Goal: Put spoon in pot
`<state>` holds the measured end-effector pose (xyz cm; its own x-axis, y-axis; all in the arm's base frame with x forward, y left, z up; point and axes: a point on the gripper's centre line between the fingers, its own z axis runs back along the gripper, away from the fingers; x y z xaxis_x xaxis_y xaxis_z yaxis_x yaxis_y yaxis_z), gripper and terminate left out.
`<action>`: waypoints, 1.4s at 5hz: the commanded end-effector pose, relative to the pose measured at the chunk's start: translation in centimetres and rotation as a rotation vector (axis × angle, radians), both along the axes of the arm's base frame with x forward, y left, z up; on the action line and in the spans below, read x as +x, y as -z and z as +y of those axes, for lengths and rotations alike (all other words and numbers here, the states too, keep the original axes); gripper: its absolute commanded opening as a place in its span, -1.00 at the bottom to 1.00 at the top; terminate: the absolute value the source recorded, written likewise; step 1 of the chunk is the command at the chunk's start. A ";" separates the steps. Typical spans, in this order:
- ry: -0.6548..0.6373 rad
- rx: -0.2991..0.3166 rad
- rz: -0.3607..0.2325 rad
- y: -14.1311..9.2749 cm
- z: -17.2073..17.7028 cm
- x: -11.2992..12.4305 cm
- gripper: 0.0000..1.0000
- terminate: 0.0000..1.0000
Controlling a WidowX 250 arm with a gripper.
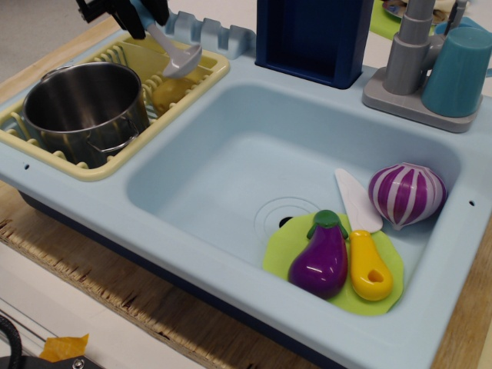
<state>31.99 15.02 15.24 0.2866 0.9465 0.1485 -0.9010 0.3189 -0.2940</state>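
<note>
The spoon (pixel 175 54) has a grey shaft and bowl and a light blue handle end. My black gripper (pixel 137 14) at the top left is shut on that handle and holds the spoon tilted, bowl down to the right, just above the back of the yellow dish rack (pixel 94 171). The shiny steel pot (pixel 77 104) stands upright in the rack, below and to the left of the spoon. The pot looks empty. The upper part of the gripper is cut off by the frame edge.
A yellowish round item (pixel 170 91) lies in the rack beside the pot. The light blue sink (pixel 223 177) holds a green plate (pixel 278 247) with an eggplant (pixel 319 260), a yellow-handled knife (pixel 369 270) and a purple onion (pixel 406 194). A grey faucet (pixel 409 46), teal cup (pixel 460 71) and dark blue box (pixel 311 34) stand behind.
</note>
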 end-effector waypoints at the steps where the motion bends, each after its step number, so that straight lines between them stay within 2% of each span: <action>1: -0.141 -0.003 -0.163 -3.0 0.5 -2.0 -1.00 -1.00; 2: -0.261 -0.002 -0.133 -4.0 0.3 -4.7 -1.00 -1.00; 3: -0.337 0.053 -0.125 -4.9 1.3 -6.1 -1.00 -1.00; 4: -0.374 0.107 -0.050 -5.7 2.6 -6.5 -1.00 -1.00; 6: -0.435 0.173 0.115 -5.4 3.9 -8.5 -1.00 -1.00; 7: -0.437 0.170 0.145 -4.7 4.2 -8.4 1.00 -1.00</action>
